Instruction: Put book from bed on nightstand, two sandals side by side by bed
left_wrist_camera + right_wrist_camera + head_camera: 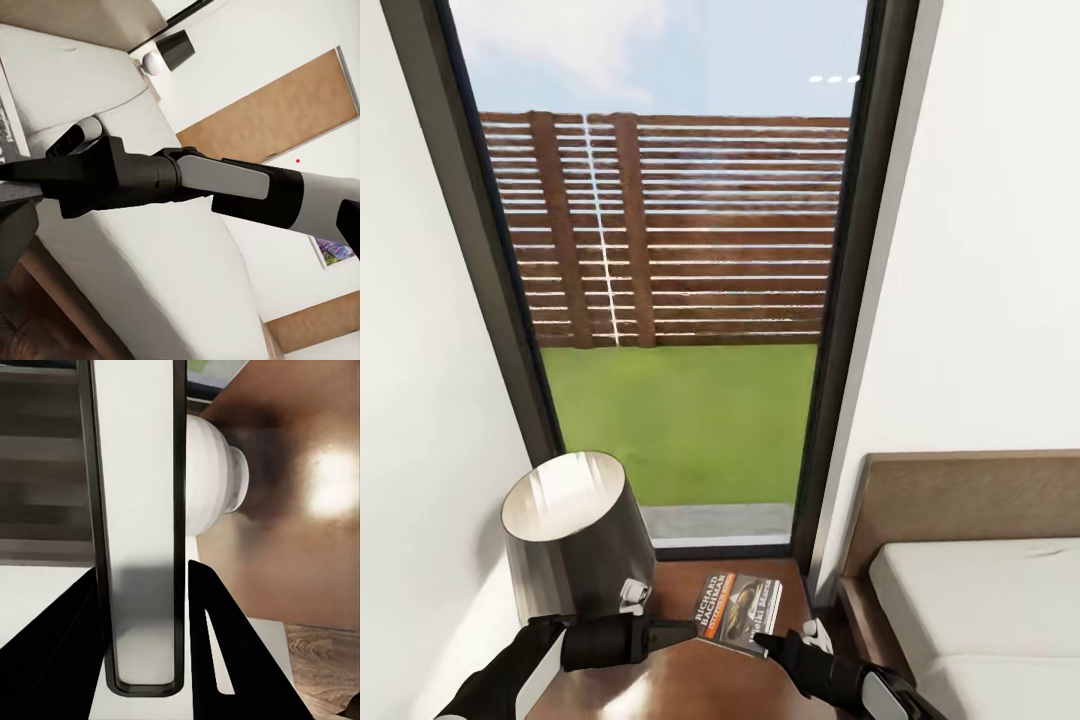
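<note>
Your left gripper's (685, 628) black jaws come together in a narrow point just beside the book, with nothing between them. Your right gripper's (772, 640) jaws cannot be judged from the head view; in the right wrist view its two dark, wedge-shaped fingers (225, 652) stand apart on either side of a flat, pale slab with a dark rim, the book, which they hold.

The book (739, 610) is held above the nightstand (690, 690), a glossy dark-brown wooden top that throws back a soft glare. Its thin cover is dark, with white lettering, an orange band and a greyish picture. The right gripper's tip is at the book's near edge.

To the left on the same top stands a lamp (575, 535) with a smooth, tapered metallic shade, open at the top.

Behind the nightstand a tall black-framed window (670, 280) shows a slatted brown fence above flat green grass. To the right is the bed (980, 620), with a matte brown headboard and a plain off-white mattress with rounded edges.
</note>
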Controlling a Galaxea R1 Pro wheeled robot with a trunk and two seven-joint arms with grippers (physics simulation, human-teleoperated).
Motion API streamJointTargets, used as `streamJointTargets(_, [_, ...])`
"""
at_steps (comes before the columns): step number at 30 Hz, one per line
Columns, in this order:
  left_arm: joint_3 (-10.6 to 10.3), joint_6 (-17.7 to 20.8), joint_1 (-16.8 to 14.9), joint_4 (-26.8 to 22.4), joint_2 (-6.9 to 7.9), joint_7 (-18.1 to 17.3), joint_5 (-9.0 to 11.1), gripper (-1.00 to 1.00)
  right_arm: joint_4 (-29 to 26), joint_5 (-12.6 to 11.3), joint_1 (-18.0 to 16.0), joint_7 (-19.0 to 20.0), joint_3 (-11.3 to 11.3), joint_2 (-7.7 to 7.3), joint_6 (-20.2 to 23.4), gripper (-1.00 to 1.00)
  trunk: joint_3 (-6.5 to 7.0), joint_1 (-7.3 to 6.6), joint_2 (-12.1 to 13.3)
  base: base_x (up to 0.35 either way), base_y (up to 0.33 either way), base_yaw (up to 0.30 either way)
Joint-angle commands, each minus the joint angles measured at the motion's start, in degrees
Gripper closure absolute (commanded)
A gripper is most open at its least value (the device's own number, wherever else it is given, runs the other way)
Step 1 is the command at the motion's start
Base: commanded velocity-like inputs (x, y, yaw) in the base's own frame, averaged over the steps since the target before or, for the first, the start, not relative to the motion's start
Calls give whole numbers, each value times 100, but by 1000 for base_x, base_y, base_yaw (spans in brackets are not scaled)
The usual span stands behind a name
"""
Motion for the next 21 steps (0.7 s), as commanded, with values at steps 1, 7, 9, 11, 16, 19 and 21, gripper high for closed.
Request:
streamJointTargets(1, [-32,60,-5,-1,8,-2,49,-100,-2,-41,-3,6,-4,1,45,100,-25,23,-45,0,0,0])
streamJointTargets(7, [-38,60,-5,-1,3,-2,49,-100,-2,-42,-3,8,-5,5,42,100,-132,154,-286,0,0,0])
streamJointTargets(9, [-41,60,-4,-1,1,-2,49,-100,-2,-42,-3,8,-4,5,43,100,-168,198,-366,0,0,0])
streamJointTargets(11, [-41,60,-6,-1,0,1,49,-100,-2,-42,-3,8,-5,6,43,100,-204,242,-446,0,0,0])
streamJointTargets(16, [-40,60,-9,-1,-1,5,49,-100,-2,-42,-3,5,-4,6,41,100,-294,352,-647,0,0,0])
streamJointTargets(19, [-40,60,-9,-1,-1,6,49,-100,-2,-42,-3,1,0,6,41,100,-348,418,-767,0,0,0])
streamJointTargets(21, [-36,60,-6,-1,-1,7,49,-100,0,-42,-3,-1,-4,7,41,100,-384,462,-847,0,0,0])
